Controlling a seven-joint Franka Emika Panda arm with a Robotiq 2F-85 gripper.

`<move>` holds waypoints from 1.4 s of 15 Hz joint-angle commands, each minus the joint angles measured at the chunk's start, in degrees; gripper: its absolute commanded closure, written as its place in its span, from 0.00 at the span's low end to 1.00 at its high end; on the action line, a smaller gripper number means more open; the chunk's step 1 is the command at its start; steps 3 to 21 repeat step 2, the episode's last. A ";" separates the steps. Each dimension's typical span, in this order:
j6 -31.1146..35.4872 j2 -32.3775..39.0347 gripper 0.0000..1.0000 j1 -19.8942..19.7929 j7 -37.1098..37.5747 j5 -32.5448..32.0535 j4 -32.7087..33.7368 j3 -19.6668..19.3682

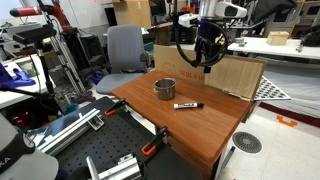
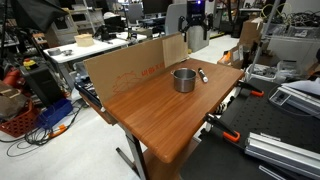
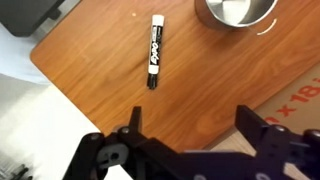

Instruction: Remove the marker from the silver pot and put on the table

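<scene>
Marker's out of the pot, lying flat on the desk

The reddish-brown wooden desk runs off the edges of the wrist view, with a cardboard panel standing along one side. The pincer hangs above, jaws wide apart with nothing between them, and its fingers and their linkages show. The silver pot is cut off by the top edge. The black marker lies near it, not touching.

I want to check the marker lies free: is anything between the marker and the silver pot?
Nothing: in the wrist view only bare wood of the table separates the marker from the silver pot; they do not touch.
</scene>
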 commanded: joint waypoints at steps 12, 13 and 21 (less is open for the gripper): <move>-0.13 0.02 0.00 -0.11 0.01 -0.05 0.11 0.09; -0.13 0.02 0.00 -0.11 0.01 -0.05 0.11 0.09; -0.13 0.02 0.00 -0.11 0.01 -0.05 0.11 0.09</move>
